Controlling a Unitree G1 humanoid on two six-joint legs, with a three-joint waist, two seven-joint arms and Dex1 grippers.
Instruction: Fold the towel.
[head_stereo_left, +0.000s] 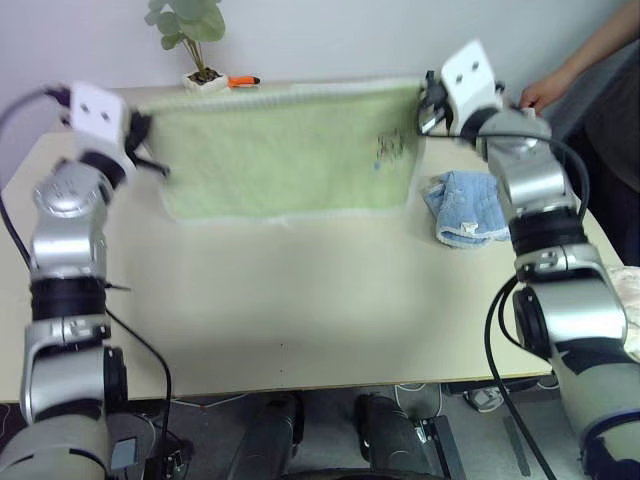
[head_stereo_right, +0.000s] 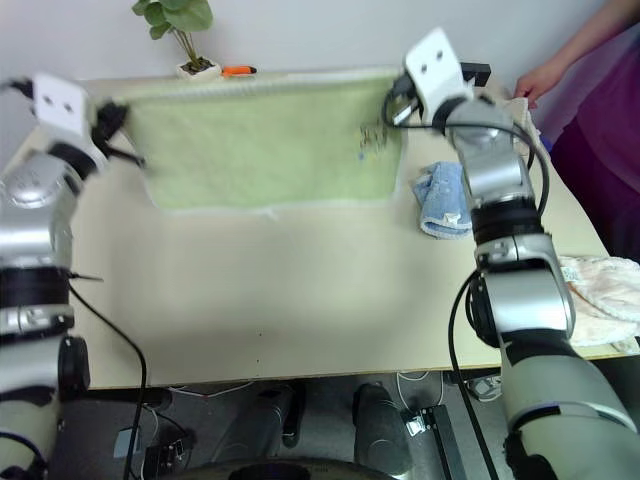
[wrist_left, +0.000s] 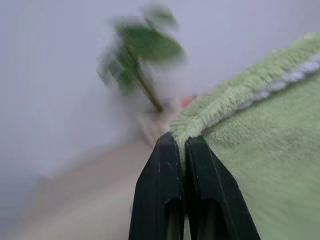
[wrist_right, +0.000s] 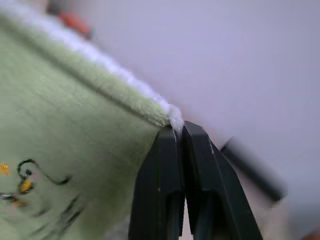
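- With both top corners pinched, the towel (head_stereo_left: 285, 150) is hanging as a flat sheet above the far half of the worktop (head_stereo_left: 300, 300), lower hem near the surface.
- Left hand (wrist_left: 181, 142) is clamping shut on the 9 o'clock corner; right hand (wrist_right: 179, 127) is clamping the 3 o'clock corner.
- Arms are spreading wide, likely keeping the top edge taut for a clean fold.
- Blue cloth (head_stereo_left: 465, 205) is lying at 3 o'clock, clear of the drop zone.

Beige table (head_stereo_left: 300, 300): blue cloth (head_stereo_left: 465, 207) crumpled near its right side; small potted plant (head_stereo_left: 195, 45) and orange object (head_stereo_left: 243, 81) along the far edge.
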